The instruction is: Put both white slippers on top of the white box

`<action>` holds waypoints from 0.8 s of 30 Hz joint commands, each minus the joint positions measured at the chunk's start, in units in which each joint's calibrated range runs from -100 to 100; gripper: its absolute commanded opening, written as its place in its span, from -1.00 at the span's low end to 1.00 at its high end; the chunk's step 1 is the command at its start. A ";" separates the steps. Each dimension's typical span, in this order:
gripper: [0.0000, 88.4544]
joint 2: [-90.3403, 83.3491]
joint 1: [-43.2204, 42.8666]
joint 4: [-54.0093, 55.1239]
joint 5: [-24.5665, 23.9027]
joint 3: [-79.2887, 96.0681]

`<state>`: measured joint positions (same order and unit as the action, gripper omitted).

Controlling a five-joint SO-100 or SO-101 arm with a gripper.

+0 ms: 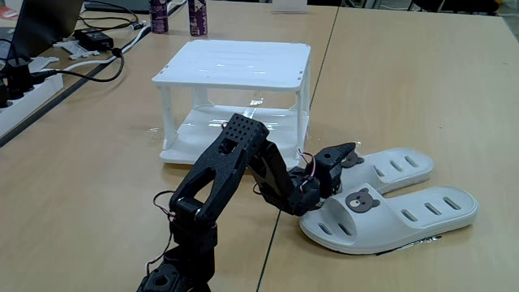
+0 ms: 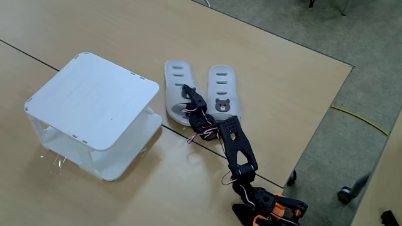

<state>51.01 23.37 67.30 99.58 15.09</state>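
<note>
So both slippers are sitting side by side on the tabletop (image 1: 389,73), nothing up on the rack yet. The hand (image 1: 336,156) is reaching down over the strap end of the far slipper (image 1: 397,168), the one lying closer to the white rack (image 1: 235,65) in the side-on fixed view. In the top-down fixed view that same slipper (image 2: 176,78) is on the left of the pair, with the hand (image 2: 188,94) hovering right at its strap end, and the other slipper (image 2: 222,88), with its bear badge (image 2: 222,104) showing, is lying just beside it on the right.

The thing that matters here: both slippers are pointing lengthwise away from the arm, pretty much in line with its reach, so the hand is coming at the near end of the slipper and not across its side. The rack (image 2: 94,100) is standing off to the left of the pair in the top-down view, near but not touching them, so I'm guessing any lift has to swing sideways and up to clear the flat top.

Is the hand actually clamping the strap or just resting over it? Honestly can't tell; the fingers are dark and bunched against the slipper in both fixed views, with no clear gap showing. My read is it's going for the grab right now.
</note>
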 commanded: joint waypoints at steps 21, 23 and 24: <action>-0.98 -53.41 0.56 -55.30 0.42 -21.72; -0.98 -57.36 0.23 -55.30 0.42 -21.72; -0.98 -59.30 -0.26 -55.30 0.42 -21.72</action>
<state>7.71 23.82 11.93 99.58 1.08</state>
